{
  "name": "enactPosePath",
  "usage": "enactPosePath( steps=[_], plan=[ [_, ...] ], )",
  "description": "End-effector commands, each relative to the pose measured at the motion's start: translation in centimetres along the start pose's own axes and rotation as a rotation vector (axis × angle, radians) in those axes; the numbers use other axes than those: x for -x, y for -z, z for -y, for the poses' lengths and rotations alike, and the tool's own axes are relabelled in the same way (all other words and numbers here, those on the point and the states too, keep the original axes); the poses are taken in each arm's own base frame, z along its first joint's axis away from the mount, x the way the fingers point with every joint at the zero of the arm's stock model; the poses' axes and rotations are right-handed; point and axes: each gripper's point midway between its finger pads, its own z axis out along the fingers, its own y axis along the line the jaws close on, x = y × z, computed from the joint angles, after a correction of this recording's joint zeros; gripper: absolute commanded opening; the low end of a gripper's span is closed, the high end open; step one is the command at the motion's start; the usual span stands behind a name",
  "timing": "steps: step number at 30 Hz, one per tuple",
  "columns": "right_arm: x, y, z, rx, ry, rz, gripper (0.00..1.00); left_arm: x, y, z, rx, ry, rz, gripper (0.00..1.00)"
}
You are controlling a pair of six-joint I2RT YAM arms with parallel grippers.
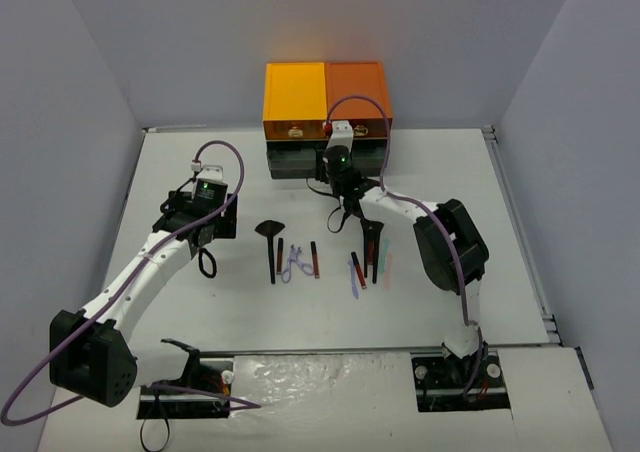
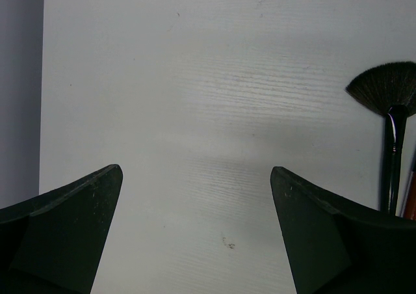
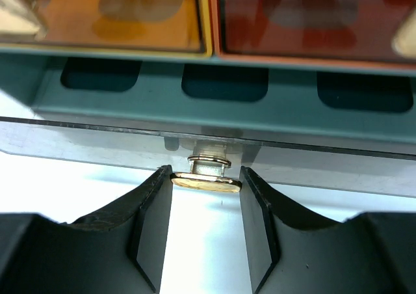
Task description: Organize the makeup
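Observation:
The makeup lies mid-table in two loose groups. A black fan brush, a purple scissor-like curler and two red-black pencils form the left one. Another black brush, a red-black pencil, a purple stick and a mint stick lie to the right. My right gripper is at the drawer box, shut on the gold knob of its lower drawer. My left gripper hangs open over bare table, with the fan brush off to its right.
The orange-and-dark drawer box stands against the back wall, its smoky drawer front right before my right fingers. White walls close in the table on the left, back and right. The right arm's elbow stands just right of the makeup.

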Motion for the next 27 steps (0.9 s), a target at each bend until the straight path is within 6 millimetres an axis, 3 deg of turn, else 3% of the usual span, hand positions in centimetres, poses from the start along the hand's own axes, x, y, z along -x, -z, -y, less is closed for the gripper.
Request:
enactPosePath(
  steps=[1, 10, 14, 23, 27],
  plan=[
    [3.1, 3.8, 0.6, -0.03, -0.088, 0.068, 0.07, 3.4, 1.4, -0.6, -0.003, 0.07, 0.103, 0.97],
    [0.2, 8.4, -0.4, -0.011, -0.125, 0.018, 0.09, 3.3, 1.4, -0.4, -0.011, 0.07, 0.101, 0.97],
    [0.4, 9.6, -1.2, 0.005, -0.134, 0.016, 0.14, 3.3, 1.3, -0.3, -0.012, 0.069, 0.1, 0.97],
    [2.2, 11.9, -1.7, 0.018, -0.124, 0.034, 0.65, 3.2, 1.3, -0.3, -0.014, 0.071, 0.098, 0.97],
    [3.5, 14.3, -1.5, 0.025, -0.121, 0.052, 0.73, 3.2, 1.2, -0.3, -0.013, 0.073, 0.095, 0.97]
  ],
)
